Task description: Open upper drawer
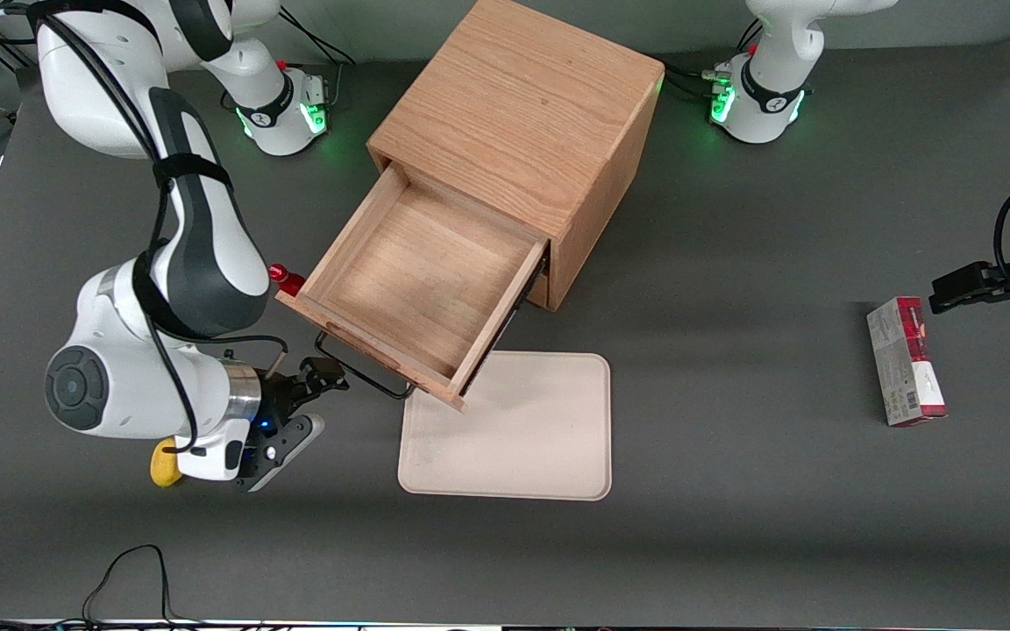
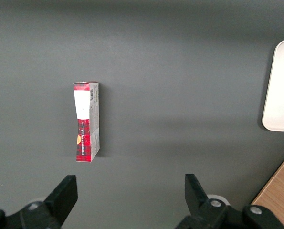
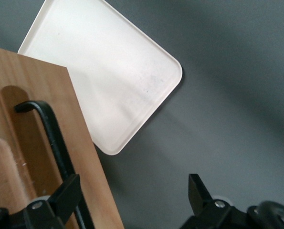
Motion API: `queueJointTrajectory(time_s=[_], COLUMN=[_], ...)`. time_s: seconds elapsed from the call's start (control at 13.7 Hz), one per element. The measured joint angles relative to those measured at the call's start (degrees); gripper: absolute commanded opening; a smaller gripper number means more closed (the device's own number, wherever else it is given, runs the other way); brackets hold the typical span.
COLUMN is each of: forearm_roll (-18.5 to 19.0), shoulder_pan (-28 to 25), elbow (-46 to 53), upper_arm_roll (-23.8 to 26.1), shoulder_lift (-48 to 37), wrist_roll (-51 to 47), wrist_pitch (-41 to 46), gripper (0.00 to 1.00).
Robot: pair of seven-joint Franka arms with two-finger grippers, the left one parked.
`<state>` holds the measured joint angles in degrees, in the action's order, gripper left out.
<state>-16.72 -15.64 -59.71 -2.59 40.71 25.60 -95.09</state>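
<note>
Oak upper drawer with black handle, cream tray, red tartan box, black pincer

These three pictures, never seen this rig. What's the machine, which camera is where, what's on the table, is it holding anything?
Two white robot arms are bolted to a grey table; only one works, and the job is opening a drawer. The wide picture looks down at the table from the front. The other two come from small cameras on each arm's wrist, so the black prongs at their edges are the hand's own fingers.

A wooden cabinet stands mid-table with its upper drawer pulled well out and nothing inside. A cream tray lies flat in front of it, partly under the drawer's front. A red and white carton lies toward the parked arm's end.

The working hand sits beside the drawer's black bar handle, fingers open, one finger close by the bar. It holds nothing.
</note>
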Motion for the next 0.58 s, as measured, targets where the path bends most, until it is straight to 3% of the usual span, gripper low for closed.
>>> queueJointTrajectory(time_s=[0.36,0.58], forearm_roll=[0.2,3.2], shoulder_pan=[0.0,-0.4], elbow=[3.7,2.5], upper_arm_roll=[-0.1,0.0], shoulder_lift=[-0.9,-6.1], wrist_roll=[0.0,-1.3], wrist_pitch=[6.9,9.4], gripper=[1.00,1.00])
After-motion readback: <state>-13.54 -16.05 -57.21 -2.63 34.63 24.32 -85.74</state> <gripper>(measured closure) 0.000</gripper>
